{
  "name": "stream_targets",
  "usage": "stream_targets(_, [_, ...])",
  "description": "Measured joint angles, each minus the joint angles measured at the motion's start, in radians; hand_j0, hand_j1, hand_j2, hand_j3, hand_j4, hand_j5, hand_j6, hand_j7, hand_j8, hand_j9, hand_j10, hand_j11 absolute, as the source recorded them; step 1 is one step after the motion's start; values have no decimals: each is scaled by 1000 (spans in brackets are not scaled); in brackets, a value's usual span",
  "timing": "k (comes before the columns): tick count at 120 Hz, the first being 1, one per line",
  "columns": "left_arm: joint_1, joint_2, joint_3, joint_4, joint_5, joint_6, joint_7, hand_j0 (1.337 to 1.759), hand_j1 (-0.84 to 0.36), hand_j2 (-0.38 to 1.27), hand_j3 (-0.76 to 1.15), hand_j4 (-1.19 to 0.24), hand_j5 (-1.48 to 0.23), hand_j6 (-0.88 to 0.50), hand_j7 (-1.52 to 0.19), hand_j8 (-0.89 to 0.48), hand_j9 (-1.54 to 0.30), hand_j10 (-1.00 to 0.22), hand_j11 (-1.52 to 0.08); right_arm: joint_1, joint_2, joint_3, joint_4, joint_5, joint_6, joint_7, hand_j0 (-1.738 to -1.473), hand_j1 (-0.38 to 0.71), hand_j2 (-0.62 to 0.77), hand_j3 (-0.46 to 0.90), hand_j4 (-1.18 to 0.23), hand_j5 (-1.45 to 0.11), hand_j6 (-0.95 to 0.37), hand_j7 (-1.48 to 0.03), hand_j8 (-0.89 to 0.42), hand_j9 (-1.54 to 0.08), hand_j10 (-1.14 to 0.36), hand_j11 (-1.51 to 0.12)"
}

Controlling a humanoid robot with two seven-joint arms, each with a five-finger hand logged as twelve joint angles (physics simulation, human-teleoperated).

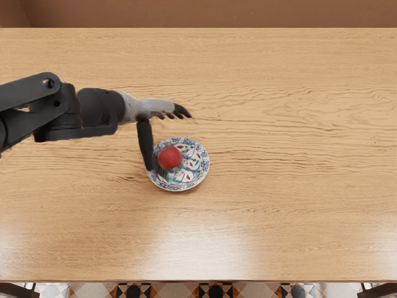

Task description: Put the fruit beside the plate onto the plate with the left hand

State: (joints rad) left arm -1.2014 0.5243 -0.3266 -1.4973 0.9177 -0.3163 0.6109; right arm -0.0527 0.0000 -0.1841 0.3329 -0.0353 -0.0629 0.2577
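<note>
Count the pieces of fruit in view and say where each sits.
1. The red fruit sits on the patterned plate, left of its middle, beside the left hand. Nothing seems hidden.

The left hand (155,115) and its arm (68,115) are blocking the left and far-left side of the plate (197,167); the fruit (169,157) is sitting on it. Bare table (298,124) is stretching right, near and far.

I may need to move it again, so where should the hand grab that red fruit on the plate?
Probably across its round middle, from above: the red fruit looks ball-like with no handle, and the rim of the patterned plate hinders a low sideways approach.
</note>
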Motion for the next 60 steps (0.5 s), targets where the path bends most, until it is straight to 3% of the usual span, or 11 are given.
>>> stream_targets(18, [12,191,-117,-1,-323,-171,0,1658,289,41,0,-58,-76,-52,-76,-48,-75,-53,-75,0,0,0,0,0,0,0,-1658,-329,-4,0,-16,-22,-16,-22,-16,-22,-17,-22])
stream_targets(33, [83,302,-188,1,-542,-257,0,1658,315,23,0,-34,-44,-31,-43,-29,-43,-32,-43,0,0,0,0,0,0,0,-1658,-329,-4,0,-16,-22,-16,-22,-16,-22,-16,-22])
stream_targets(60, [109,366,-229,4,-701,-291,0,1658,335,8,0,-15,-18,-15,-18,-14,-18,-14,-18,0,0,0,0,0,0,0,-1658,-329,-4,0,-16,-22,-16,-22,-16,-22,-16,-22])
